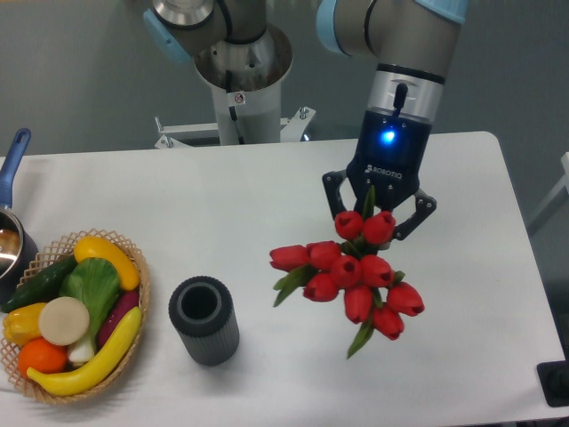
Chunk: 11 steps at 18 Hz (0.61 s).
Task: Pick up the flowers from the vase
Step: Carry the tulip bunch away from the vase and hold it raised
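Note:
The flowers (348, 274), a bunch of red tulip buds with green leaves, hang in the air over the right half of the table, well right of the vase. My gripper (378, 222) is shut on the bunch from above; its dark fingers flank the top buds and the stems are hidden among the buds. The vase (204, 320), a short dark grey ribbed cylinder, stands upright near the table's front with its round mouth showing and nothing in it.
A wicker basket (139, 276) of fruit and vegetables sits at the front left, beside the vase. A blue-handled metal pot (12, 169) pokes in at the left edge. The robot base (242, 71) stands behind the table.

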{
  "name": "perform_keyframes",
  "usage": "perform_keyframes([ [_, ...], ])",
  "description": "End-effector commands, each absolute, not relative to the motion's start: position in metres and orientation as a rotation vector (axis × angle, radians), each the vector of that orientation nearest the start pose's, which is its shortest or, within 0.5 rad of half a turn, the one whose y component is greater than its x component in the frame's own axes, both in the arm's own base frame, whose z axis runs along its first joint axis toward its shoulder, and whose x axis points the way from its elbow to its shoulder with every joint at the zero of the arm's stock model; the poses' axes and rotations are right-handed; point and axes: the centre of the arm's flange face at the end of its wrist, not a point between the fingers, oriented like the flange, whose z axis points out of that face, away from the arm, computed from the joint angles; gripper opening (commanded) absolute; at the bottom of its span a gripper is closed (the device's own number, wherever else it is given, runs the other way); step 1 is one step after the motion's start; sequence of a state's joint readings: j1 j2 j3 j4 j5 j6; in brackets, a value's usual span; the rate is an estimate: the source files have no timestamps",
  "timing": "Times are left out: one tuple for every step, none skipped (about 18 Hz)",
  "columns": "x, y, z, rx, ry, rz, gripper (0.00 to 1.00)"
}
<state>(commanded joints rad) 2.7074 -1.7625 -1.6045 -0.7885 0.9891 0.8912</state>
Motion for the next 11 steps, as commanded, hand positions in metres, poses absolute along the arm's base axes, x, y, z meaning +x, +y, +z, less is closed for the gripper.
perform_keyframes([
  [-0.459,0.417,0.468,-2.392,-0.096,0.215,0.31],
  [-0.46,0.414,0.465,-2.416,-0.103,0.234,0.31],
  [-0.461,0.411,0.459,-2.447,-0.11,0.256,0.32],
  [-0.461,0.408,0.452,-2.477,-0.115,0.27,0.31],
  [-0.46,0.405,0.447,-2.503,-0.119,0.287,0.31],
  [-0.458,0.402,0.448,-2.524,-0.124,0.311,0.31],
  [-0.458,0.398,0.447,-2.544,-0.137,0.329,0.3],
  [-0.458,0.396,0.44,-2.568,-0.147,0.328,0.3],
  [-0.459,0.393,0.435,-2.58,-0.159,0.324,0.3],
  [-0.458,0.392,0.434,-2.585,-0.155,0.322,0.3],
  [-0.458,0.391,0.432,-2.591,-0.156,0.311,0.3],
])
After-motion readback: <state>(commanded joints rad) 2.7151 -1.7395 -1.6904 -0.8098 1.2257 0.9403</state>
